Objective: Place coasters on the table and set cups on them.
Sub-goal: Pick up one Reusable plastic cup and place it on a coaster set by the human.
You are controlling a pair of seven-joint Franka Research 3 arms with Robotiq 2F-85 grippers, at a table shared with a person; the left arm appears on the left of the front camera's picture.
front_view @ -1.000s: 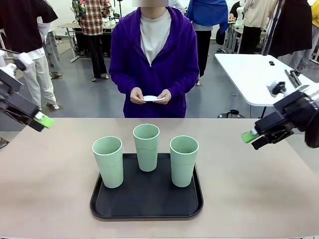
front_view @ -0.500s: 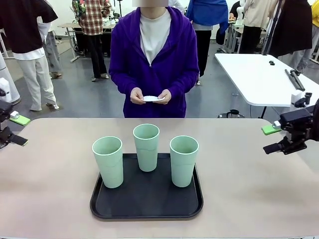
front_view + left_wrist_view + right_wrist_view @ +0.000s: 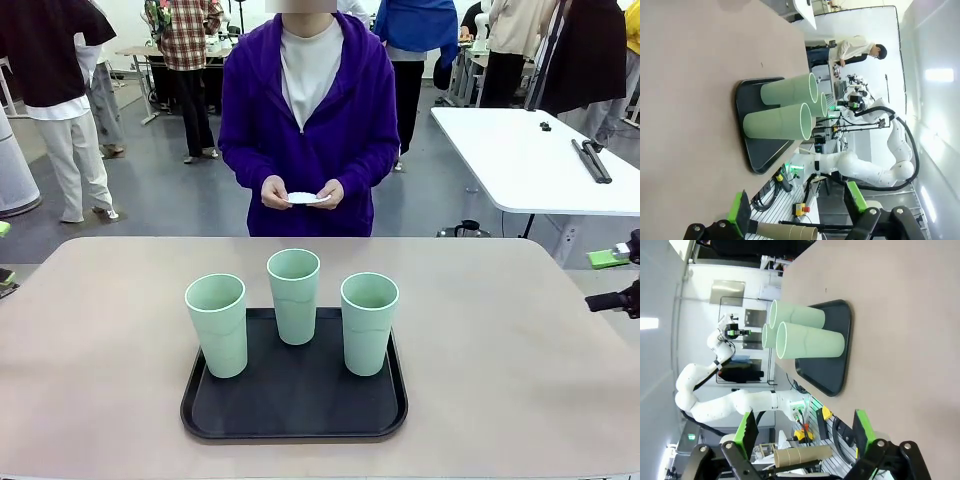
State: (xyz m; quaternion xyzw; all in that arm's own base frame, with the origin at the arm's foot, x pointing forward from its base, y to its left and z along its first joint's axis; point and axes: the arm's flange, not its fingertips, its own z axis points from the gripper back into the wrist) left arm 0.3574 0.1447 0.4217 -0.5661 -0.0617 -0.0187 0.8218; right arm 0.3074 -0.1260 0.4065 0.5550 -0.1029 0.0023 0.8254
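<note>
1. three mint cups (image 3: 294,295) upright on a black tray (image 3: 295,405), close together but not touching, the middle one set farthest back.
2. tray flat on the beige table (image 3: 500,350), centred and near the robot's edge.
3. white coasters (image 3: 303,198) pinched between both hands (image 3: 272,192) of the person (image 3: 305,110) at the far side, well apart from the cups.
4. left gripper (image 3: 796,200) out by the table's left edge, fingers spread wide, nothing between.
5. right gripper (image 3: 804,422) just beyond the right edge, fingers spread wide, empty.

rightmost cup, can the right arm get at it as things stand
Probably yes: the right pincer stands open at the right edge, with only bare table between it and the rightmost cup.
</note>
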